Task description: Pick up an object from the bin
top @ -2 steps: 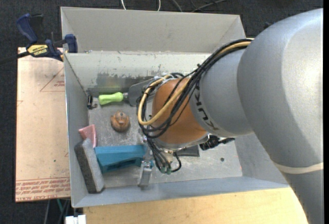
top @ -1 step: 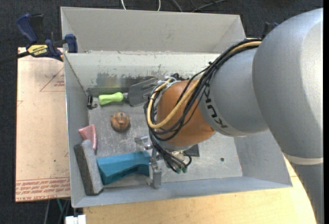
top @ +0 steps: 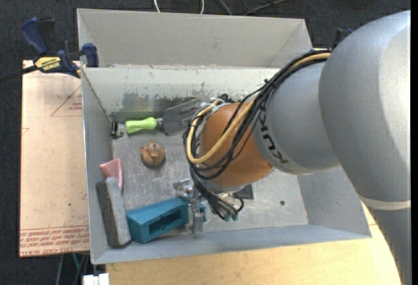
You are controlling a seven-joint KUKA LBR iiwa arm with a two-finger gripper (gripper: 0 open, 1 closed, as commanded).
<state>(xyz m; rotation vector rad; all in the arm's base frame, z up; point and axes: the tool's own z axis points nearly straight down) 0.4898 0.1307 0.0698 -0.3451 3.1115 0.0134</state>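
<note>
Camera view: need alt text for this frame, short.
The arm's gripper is low at the right end of a blue box by the bin's near wall. Farther left lie a grey block, a pink piece, a brown round lump and a green-handled tool.

Bright even light; soft shadows in bin [top: 287, 205].

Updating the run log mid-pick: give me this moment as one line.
gripper: low near bin front wall, beside blue box's view-right end | held: unclear | nearby: grey block, pink piece, brown knob
</note>
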